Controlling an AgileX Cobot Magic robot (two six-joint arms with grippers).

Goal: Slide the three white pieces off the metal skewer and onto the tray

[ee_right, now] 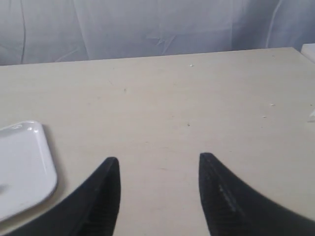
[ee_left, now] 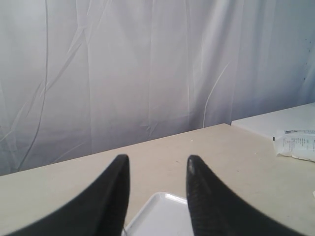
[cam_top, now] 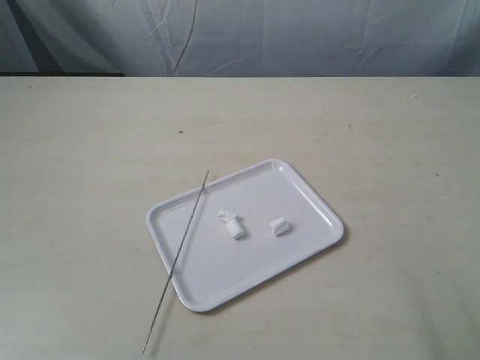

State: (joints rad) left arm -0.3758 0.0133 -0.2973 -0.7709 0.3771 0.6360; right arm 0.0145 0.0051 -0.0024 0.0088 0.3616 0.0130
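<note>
The white tray [cam_top: 217, 281] lies on the beige table, turned at an angle. On it rest the three white pieces: two touching ones [cam_top: 225, 214] [cam_top: 235, 228] near the middle and a third [cam_top: 280, 226] apart to their right. The metal skewer [cam_top: 177, 259] lies bare across the tray's left edge, its near end on the table. Neither gripper shows in the exterior view. My left gripper [ee_left: 157, 160] stands open and empty above a tray corner [ee_left: 162, 216]. My right gripper [ee_right: 158, 158] is open and empty over bare table, the tray's edge [ee_right: 19, 162] off to one side.
A pale curtain [cam_top: 300, 37] hangs behind the table's far edge. A white printed packet [ee_left: 297, 145] lies on a lighter surface beside the table in the left wrist view.
</note>
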